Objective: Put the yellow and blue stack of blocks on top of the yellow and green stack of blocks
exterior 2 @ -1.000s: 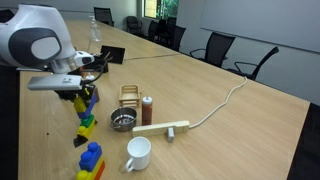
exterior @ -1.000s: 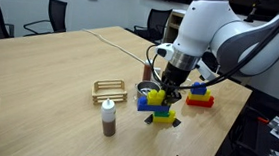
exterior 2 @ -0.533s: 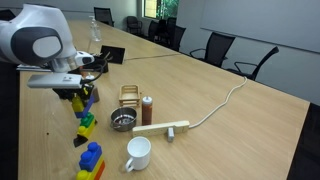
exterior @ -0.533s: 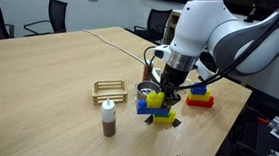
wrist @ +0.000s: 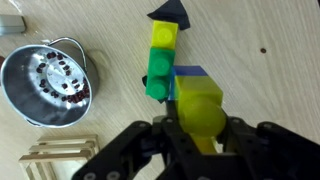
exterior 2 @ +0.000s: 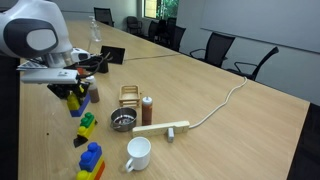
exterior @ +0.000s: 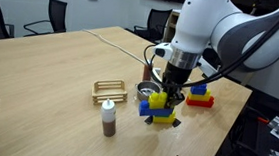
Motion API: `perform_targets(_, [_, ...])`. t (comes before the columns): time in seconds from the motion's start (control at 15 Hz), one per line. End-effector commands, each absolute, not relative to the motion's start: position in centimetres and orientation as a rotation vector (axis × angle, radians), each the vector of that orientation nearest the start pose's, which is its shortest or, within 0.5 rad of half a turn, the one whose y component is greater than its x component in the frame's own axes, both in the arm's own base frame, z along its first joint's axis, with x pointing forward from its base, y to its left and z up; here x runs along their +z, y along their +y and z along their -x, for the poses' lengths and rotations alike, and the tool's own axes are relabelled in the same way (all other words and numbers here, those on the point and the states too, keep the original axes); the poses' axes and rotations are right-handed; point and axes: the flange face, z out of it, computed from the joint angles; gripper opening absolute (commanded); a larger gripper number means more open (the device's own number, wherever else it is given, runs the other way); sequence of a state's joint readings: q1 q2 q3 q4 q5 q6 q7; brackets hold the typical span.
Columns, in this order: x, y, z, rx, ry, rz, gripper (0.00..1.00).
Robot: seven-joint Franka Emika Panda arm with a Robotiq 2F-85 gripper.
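My gripper point(wrist: 200, 128) is shut on the yellow and blue stack of blocks point(wrist: 198, 100) and holds it off the table. The stack also shows in both exterior views point(exterior: 158, 101) point(exterior 2: 78, 100), under the gripper point(exterior: 168, 89) point(exterior 2: 74, 91). The yellow and green stack of blocks point(wrist: 160, 55) lies on the wooden table just ahead of the held stack in the wrist view. In an exterior view it point(exterior 2: 86, 127) lies below and in front of the gripper. The held stack is close to it but apart from it.
A metal bowl point(wrist: 50, 85) point(exterior 2: 122, 120) and a wooden rack point(exterior: 109, 88) sit beside the blocks. A brown bottle point(exterior: 107, 118), a white mug point(exterior 2: 137, 153) and a power strip with a cable point(exterior 2: 160, 128) are nearby. A red-based block stack point(exterior: 200, 96) point(exterior 2: 90, 160) stands close by.
The gripper has risen and shifted slightly with the yellow and blue stack still in it. The other objects have not moved.
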State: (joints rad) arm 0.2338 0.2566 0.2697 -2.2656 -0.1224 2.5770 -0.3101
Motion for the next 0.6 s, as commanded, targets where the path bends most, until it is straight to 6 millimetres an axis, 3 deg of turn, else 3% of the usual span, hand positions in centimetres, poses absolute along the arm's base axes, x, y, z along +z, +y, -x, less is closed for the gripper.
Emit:
perform_targets(0.0, [26.6, 26.0, -47.8, -0.134, -1.418, 2.817, 0.11])
perform_targets(0.53, [26.6, 25.0, -47.7, -0.123, -1.381, 2.841, 0.11])
